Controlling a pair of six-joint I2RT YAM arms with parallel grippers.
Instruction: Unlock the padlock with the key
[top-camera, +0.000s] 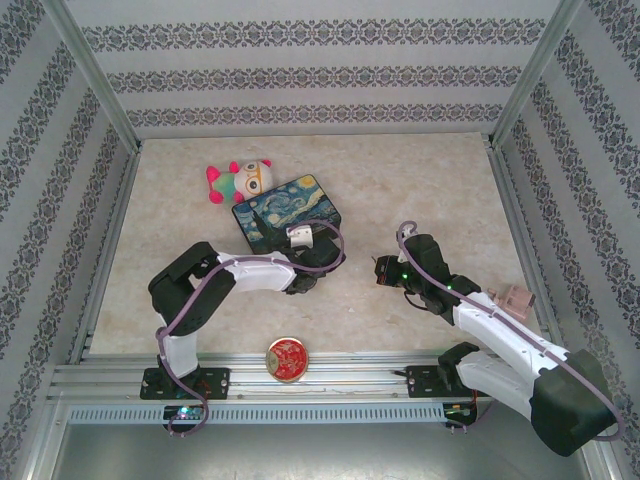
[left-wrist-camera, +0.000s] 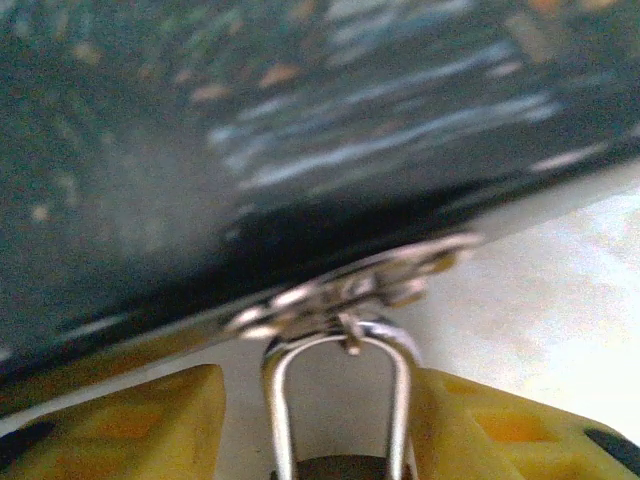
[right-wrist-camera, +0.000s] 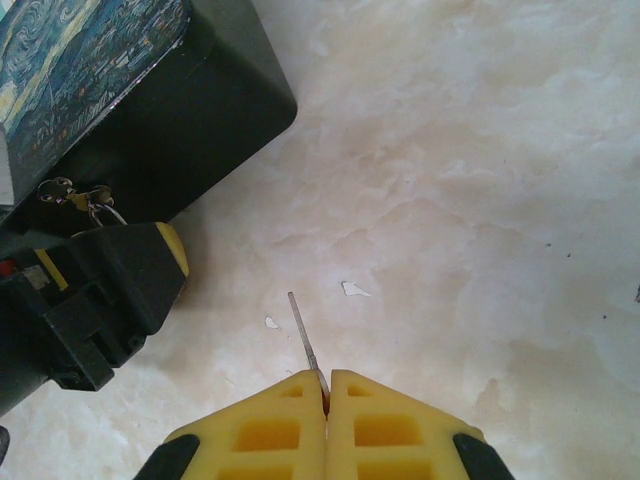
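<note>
The small padlock hangs by its silvery shackle from the hasp on the front of a dark box painted with a starry night sky. My left gripper sits at the box's near edge, its yellow fingers on either side of the shackle, part open around the padlock body, which is mostly hidden. In the right wrist view the padlock pokes out above the left gripper. My right gripper is shut on the key. The thin blade points forward over the bare table, well to the right of the padlock.
A plush toy lies behind the box. A round red tin sits at the near edge between the arm bases. A pinkish object lies by the right wall. Small white flecks dot the marble table.
</note>
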